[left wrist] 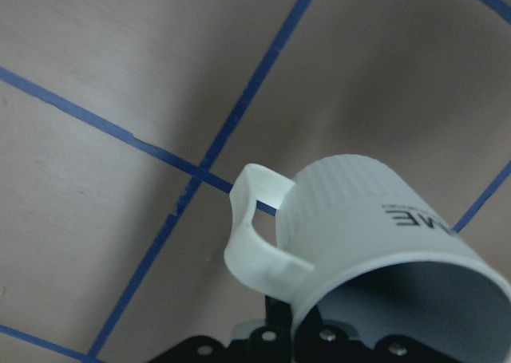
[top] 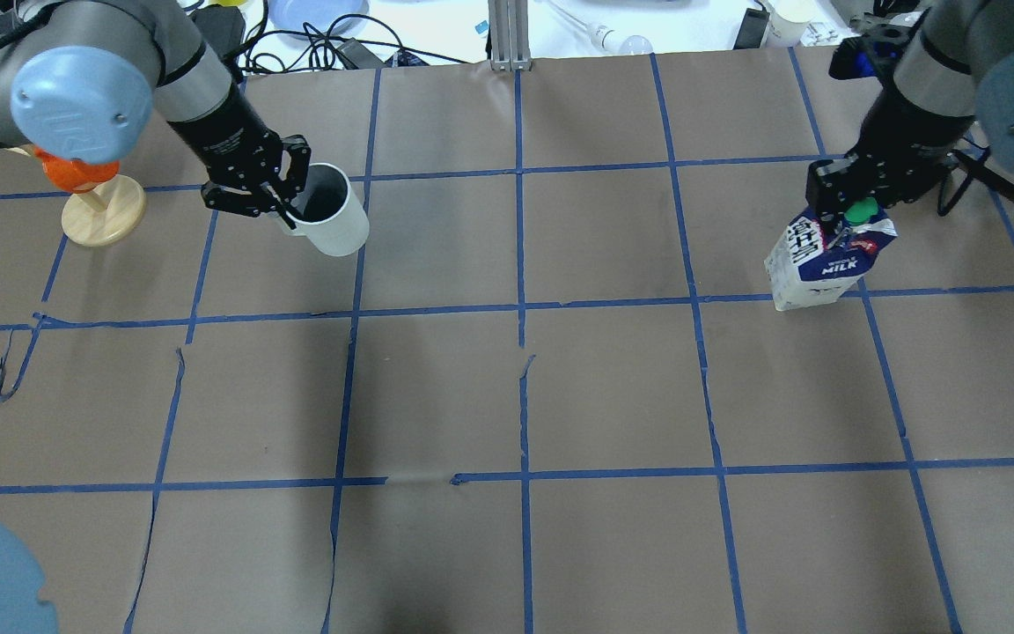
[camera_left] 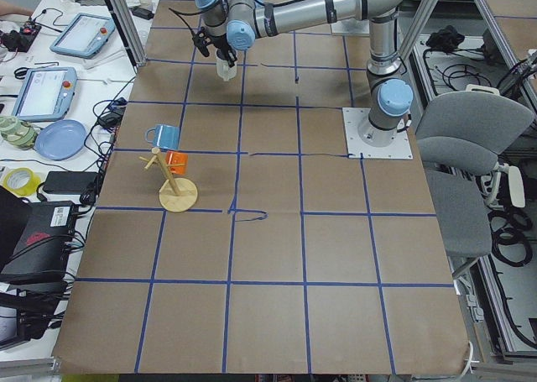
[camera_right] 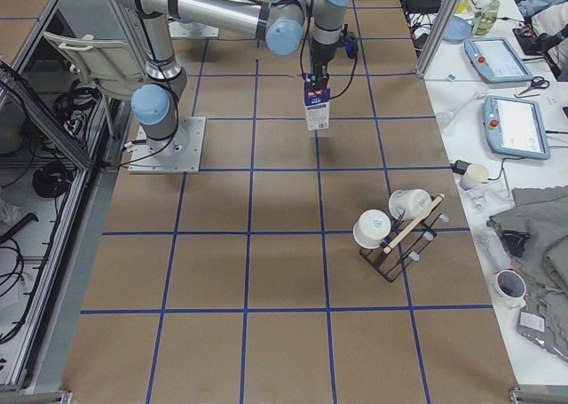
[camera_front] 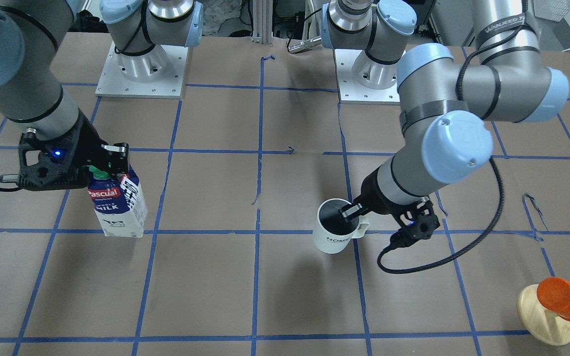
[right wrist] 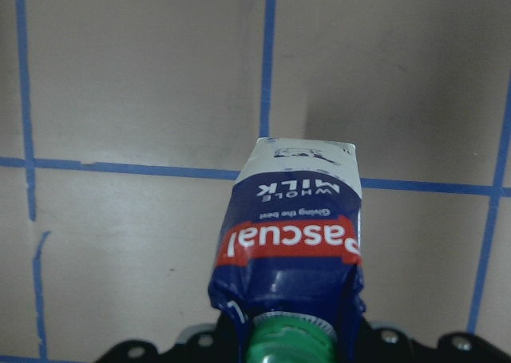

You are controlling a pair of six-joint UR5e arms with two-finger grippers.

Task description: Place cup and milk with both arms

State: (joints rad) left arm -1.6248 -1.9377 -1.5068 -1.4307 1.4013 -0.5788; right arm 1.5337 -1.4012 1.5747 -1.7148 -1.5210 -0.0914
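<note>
Cup [camera_front: 337, 232] hangs from the left hand [camera_front: 352, 211], which is clamped on its rim beside the handle [camera_front: 362, 228], one finger inside the dark interior and one outside. It is tilted and appears clear of the surface [camera_front: 265, 296], with a shadow under it in the wrist view. Milk [camera_front: 117, 205] is pinched at its gable top, just by the green cap [camera_front: 98, 171], by the right hand [camera_front: 112, 165], which is closed on it. It leans and seems lifted too. The two are well apart, toward opposite sides of the surface.

I judge this to be the carrying step: both are picked up and neither is set down. Next, each arm needs to bring its load over its spot, level it so the base meets the surface flat, lower it, and only then let go. No marked spot shows, so I cannot tell where. The leaning milk looks likelier to topple if released early.
</note>
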